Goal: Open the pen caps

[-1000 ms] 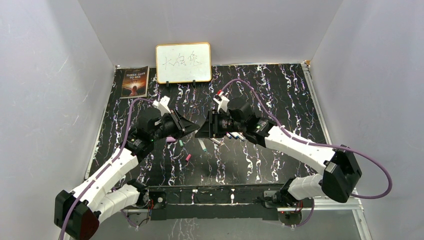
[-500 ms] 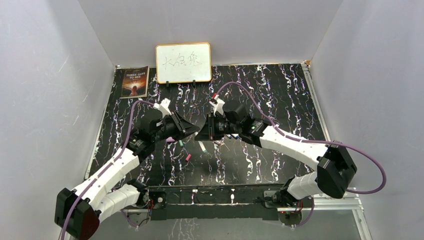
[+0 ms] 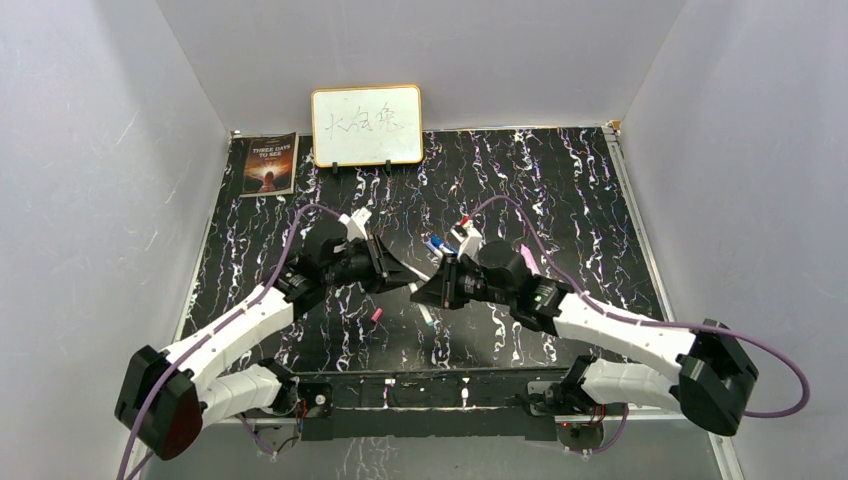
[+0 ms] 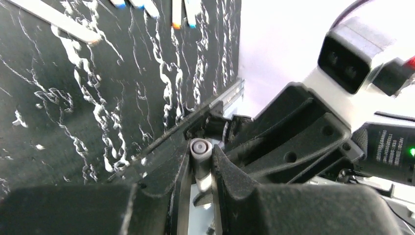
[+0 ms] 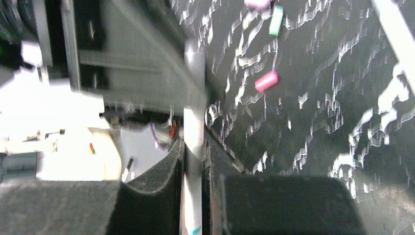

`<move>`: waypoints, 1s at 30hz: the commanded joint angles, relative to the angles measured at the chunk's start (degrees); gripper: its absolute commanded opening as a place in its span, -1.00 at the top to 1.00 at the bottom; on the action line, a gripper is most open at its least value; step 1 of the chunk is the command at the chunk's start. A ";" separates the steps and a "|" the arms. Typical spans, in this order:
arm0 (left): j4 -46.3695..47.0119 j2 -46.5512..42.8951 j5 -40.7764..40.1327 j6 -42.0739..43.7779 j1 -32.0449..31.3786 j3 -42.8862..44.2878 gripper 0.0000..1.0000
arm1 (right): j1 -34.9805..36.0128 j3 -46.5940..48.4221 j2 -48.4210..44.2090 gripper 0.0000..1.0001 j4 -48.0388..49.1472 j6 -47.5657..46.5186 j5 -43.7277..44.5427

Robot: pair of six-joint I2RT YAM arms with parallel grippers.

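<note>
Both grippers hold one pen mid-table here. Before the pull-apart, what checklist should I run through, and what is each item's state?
1. The right gripper is shut on the pen barrel: ok.
2. The left gripper is shut on the pen cap at the other end: ok.
3. Cap and barrel run in one straight line between the grippers: ok.
4. Cap fully seated or already loosened: cannot tell, the right wrist view is blurred.
5. The loose pink cap lies apart from both grippers: ok.
6. The other pens lie behind the grippers, likely off the pull line: ok.
</note>
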 commanded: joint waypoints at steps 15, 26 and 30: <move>-1.50 6.81 -15.71 7.94 6.73 10.81 1.00 | 2.76 2.36 -10.36 1.00 -27.40 -4.42 11.85; -10.71 -3.12 -16.53 9.88 6.74 7.01 1.00 | -11.03 16.37 10.31 1.00 -40.78 -18.23 33.88; -12.02 -4.93 -16.54 10.07 6.74 6.30 1.00 | -21.32 15.38 14.32 1.00 -36.77 -22.38 30.56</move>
